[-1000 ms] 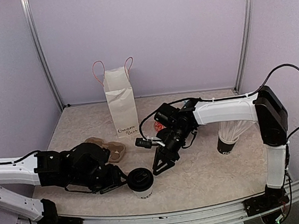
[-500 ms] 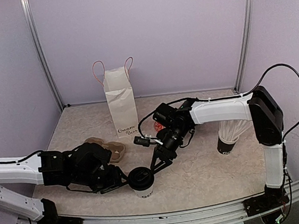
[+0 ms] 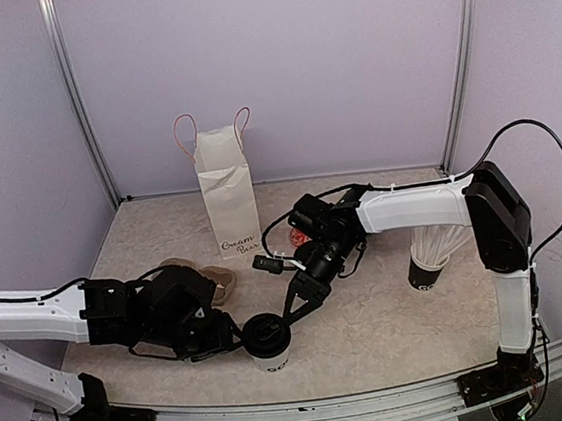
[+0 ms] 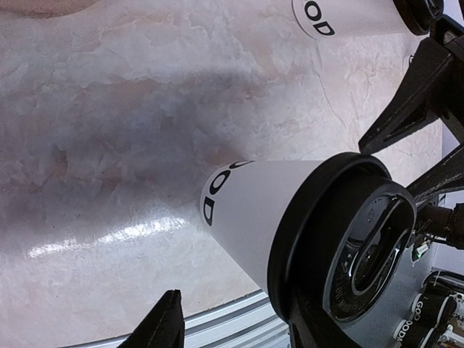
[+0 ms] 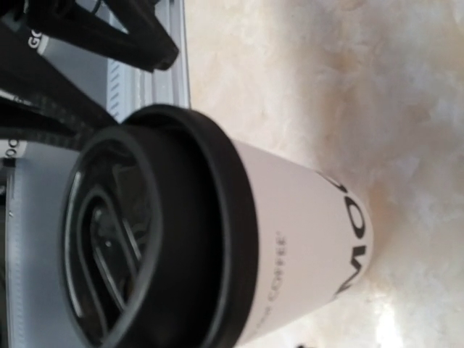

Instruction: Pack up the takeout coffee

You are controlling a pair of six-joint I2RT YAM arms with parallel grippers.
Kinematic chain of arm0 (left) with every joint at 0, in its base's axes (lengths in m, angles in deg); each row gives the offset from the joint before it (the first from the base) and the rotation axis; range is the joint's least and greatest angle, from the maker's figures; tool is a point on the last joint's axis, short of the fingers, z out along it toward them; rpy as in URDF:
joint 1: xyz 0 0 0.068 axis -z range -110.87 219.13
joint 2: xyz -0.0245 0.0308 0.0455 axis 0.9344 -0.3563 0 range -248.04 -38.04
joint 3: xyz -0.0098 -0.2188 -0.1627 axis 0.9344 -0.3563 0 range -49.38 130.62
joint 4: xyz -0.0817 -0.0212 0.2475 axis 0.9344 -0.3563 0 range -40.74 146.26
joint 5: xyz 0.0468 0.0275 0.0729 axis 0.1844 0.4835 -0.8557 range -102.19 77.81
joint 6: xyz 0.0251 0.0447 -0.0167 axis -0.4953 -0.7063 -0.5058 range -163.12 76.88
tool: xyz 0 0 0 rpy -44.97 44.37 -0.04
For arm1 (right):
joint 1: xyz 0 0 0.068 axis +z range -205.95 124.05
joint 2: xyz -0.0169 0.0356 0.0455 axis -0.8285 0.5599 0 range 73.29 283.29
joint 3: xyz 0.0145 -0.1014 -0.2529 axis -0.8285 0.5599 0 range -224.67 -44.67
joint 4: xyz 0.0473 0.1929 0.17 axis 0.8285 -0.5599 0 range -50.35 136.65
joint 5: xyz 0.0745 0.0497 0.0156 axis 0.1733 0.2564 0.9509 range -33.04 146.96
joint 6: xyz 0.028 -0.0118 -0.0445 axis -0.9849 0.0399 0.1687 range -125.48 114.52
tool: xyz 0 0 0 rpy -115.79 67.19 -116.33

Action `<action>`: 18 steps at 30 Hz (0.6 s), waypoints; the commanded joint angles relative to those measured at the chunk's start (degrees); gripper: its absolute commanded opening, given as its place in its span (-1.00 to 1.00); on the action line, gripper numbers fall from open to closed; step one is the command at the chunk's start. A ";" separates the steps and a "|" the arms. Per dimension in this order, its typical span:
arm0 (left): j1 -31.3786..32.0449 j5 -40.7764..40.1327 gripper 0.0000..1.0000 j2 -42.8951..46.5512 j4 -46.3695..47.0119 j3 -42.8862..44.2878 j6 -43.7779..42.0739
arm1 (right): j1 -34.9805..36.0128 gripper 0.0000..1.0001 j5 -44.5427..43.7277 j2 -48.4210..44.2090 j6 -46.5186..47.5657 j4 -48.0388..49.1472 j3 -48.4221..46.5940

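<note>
The fingers [image 4: 165, 322] of the left gripper [image 3: 231, 339] are reaching in low from the left of the small white paper takeaway cup with black lettering and a round black plastic lid [image 3: 265, 340]. That cup is standing upright near the front edge of the beige marbled tabletop [image 3: 374, 331]. Both fingers are showing in the left wrist view, with bare table between one and the cup's wall. Its partner is showing in front of the lid's edge, but I cannot tell whether this pair is gripping the cup or merely bracketing it. Probably it is bracing the cup against tipping.

The right gripper [image 3: 294, 313] is angling down at the cup from behind and to the right. Its fingers [image 4: 406, 109] are partly open with their tips at the lid's far rim, pinching nothing that I can see. It seems to be lining up to take the cup just under the lid.

Just behind the cup and to its left, a brown moulded-pulp cup carrier [image 3: 220, 280] is lying flat, partly under the left arm, likely waiting for both coffees. Beyond the cup, past the right fingers, a second white lettered paper cup [image 4: 341, 14] is standing. Farther behind the cup, a tall white paper bag with pink cord handles [image 3: 229, 191] is standing upright, presumably to take the load last. Well off to the cup's right, a dark cup of white straws [image 3: 427, 260] is sitting out of the way.
</note>
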State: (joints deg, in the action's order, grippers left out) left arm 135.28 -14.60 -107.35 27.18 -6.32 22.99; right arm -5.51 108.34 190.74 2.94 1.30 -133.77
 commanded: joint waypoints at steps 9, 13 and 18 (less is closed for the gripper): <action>1.71 -5.53 -0.07 -5.59 -8.37 4.17 -4.71 | 1.24 -0.30 -7.98 1.07 1.72 2.51 3.92; 2.58 -8.04 -0.07 -4.32 -7.38 9.19 -8.05 | 1.25 -0.17 -5.41 -3.07 3.98 1.47 2.50; 2.93 -9.01 -0.03 -4.35 -6.25 14.24 -11.73 | 1.27 0.01 -7.53 -6.99 6.17 0.90 2.70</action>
State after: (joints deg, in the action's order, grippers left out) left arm 137.51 -21.77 -111.46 18.44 2.93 15.86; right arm -5.27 104.84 187.66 5.92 2.59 -131.61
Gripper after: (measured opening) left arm 0.475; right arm 0.482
